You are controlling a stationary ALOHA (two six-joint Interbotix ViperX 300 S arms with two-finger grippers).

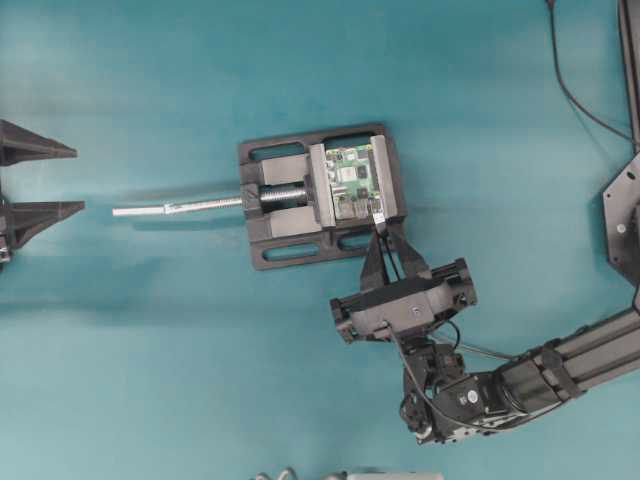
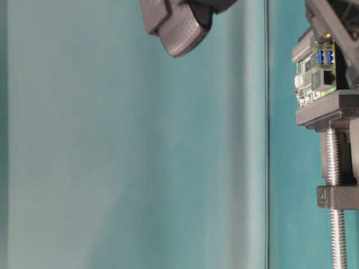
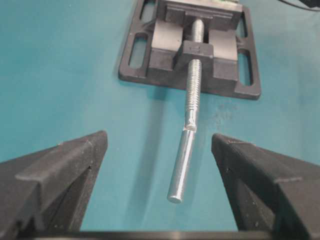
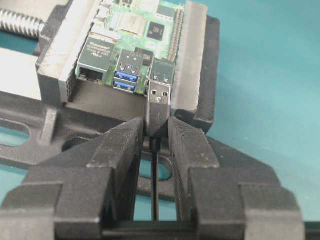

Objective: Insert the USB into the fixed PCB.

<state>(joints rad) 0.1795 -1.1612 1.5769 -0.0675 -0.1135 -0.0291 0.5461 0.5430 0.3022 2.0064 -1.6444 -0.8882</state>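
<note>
Against the vise's (image 1: 320, 195) near edge, right gripper (image 4: 159, 131) clamped the USB (image 4: 159, 102), tip aligned before PCB's (image 4: 132, 30) port; left gripper (image 3: 160, 165) idle, spread.

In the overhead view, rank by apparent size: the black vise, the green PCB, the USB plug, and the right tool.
Largest to smallest, overhead view:
1. Black vise
2. Right tool with its body, clearly smaller than the vise
3. Green PCB
4. USB plug, tiny, pinched at the tool's tips beside the board's edge
</note>
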